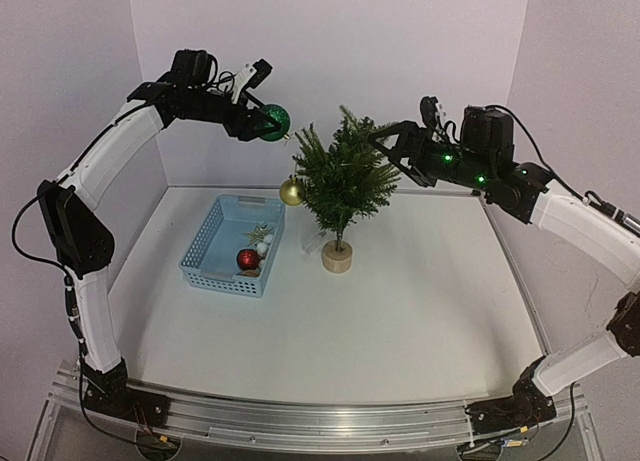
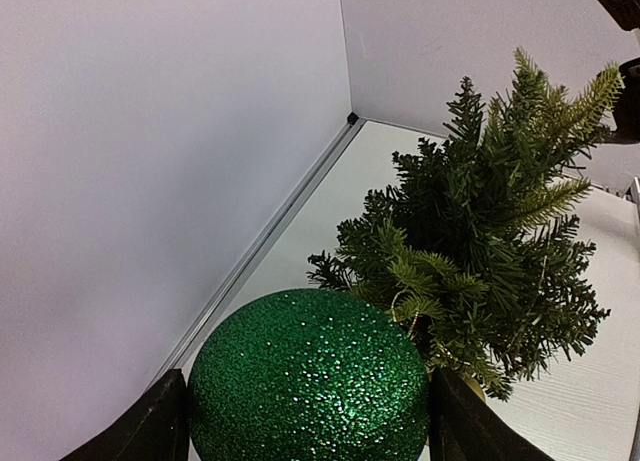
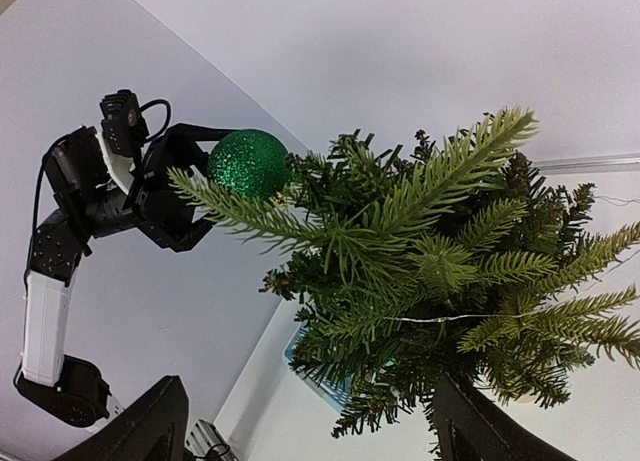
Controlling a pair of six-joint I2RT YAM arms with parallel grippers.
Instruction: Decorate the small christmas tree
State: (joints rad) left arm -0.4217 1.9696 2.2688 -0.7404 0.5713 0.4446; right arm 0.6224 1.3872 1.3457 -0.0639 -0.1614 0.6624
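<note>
Tree, centre frame: judged light, tippy, with springy branches; steady it by the trunk.
Left gripper clamped on ball, upper left.
Right gripper jaws apart, right of the upper branches.

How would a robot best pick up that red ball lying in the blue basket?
Probably straight down from above, jaws closing across the round middle of the red ball. The blue basket has walls that block a sideways approach, and other small ornaments lie close beside it.
</note>
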